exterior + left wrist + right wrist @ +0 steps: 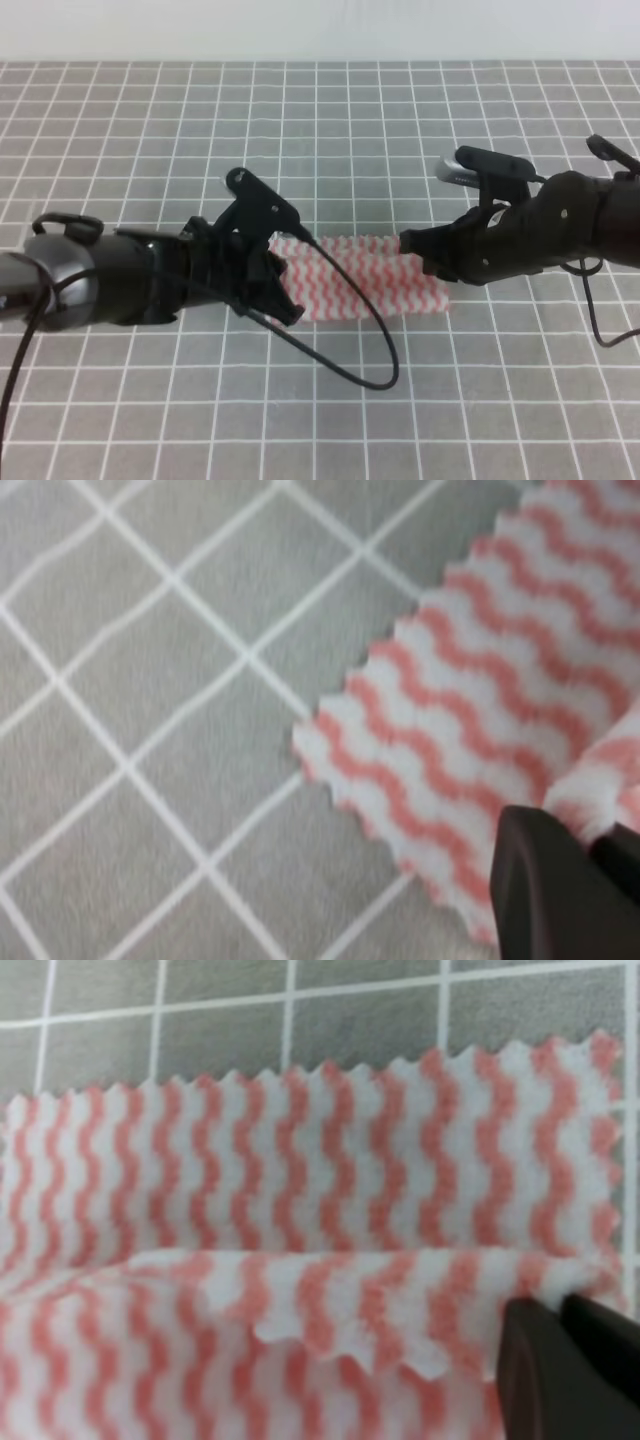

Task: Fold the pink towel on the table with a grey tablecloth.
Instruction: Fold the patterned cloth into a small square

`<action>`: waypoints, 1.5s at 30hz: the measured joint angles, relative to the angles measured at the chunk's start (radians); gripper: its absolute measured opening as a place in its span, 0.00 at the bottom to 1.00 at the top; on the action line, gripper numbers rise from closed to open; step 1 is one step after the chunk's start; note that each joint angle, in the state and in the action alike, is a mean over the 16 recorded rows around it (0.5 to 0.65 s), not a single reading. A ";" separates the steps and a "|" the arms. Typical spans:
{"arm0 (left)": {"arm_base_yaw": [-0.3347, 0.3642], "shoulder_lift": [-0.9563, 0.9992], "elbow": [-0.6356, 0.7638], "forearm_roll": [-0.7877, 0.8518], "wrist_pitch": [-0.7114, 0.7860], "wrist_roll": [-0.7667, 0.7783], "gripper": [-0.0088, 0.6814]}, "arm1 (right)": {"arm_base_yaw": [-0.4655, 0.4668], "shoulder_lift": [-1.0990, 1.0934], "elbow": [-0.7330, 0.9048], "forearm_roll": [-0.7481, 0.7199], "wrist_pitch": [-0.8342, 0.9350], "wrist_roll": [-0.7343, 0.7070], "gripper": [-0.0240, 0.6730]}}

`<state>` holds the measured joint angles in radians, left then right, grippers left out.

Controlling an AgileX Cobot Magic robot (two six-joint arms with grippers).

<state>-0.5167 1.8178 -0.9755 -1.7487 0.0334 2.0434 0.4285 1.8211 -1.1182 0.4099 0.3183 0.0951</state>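
Pink towel (370, 280) | both end effectors pinching its edges | grey tablecloth (320, 120)

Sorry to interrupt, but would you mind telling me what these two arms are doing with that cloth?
They are folding the pink towel on the table with a grey tablecloth. The left gripper holds the towel's left end and the right gripper pinches its right end. In the right wrist view, one pinked edge is lifted and doubled over the layer beneath, so a fold is under way and the towel lies as a narrow strip.
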 joint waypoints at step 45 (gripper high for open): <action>0.026 0.060 -0.062 0.000 -0.002 0.055 0.21 | -0.012 0.080 -0.089 -0.002 0.033 -0.027 0.01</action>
<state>-0.4906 1.8779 -1.0370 -1.7487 0.0314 2.0981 0.4167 1.9015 -1.2077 0.4082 0.3518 0.0680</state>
